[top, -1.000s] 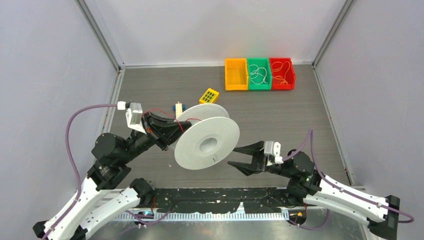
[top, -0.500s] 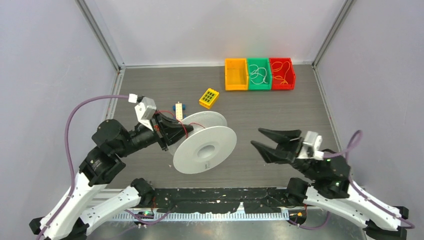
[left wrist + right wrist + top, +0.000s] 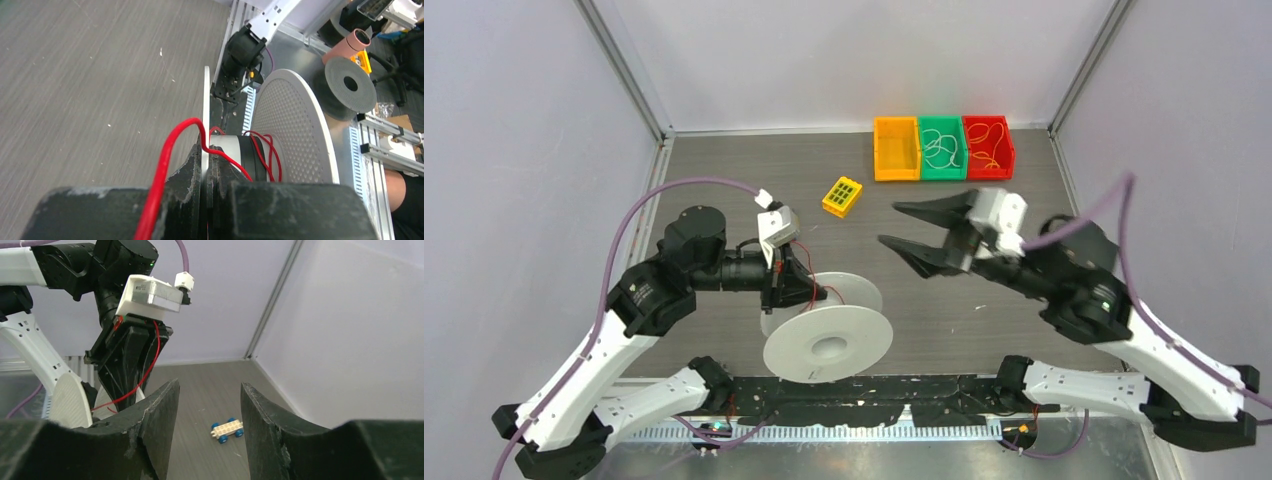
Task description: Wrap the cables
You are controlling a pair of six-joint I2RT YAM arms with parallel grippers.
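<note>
A white spool (image 3: 827, 343) sits near the table's front edge, its wide flange facing the front. The thin red cable (image 3: 819, 292) has a few turns around the hub. My left gripper (image 3: 789, 285) is shut on the rim of the spool's other flange. In the left wrist view the thin white flange (image 3: 206, 100) stands between my closed left gripper (image 3: 207, 152), and the cable (image 3: 165, 165) loops over the fingers to the hub. My right gripper (image 3: 889, 225) is open and empty, raised to the right of the spool. From the right wrist view (image 3: 210, 390) it faces the left gripper and the cable (image 3: 150, 365).
A yellow block (image 3: 842, 195) lies behind the spool. Orange (image 3: 896, 148), green (image 3: 942, 147) and red (image 3: 987, 146) bins stand at the back right, the last two holding thin wires. A small white toy car with blue wheels (image 3: 227, 429) lies on the table.
The left arm has turned and lowered the spool toward the front edge, its flange now standing more upright. The right arm has risen and swung back, gripper still open.
</note>
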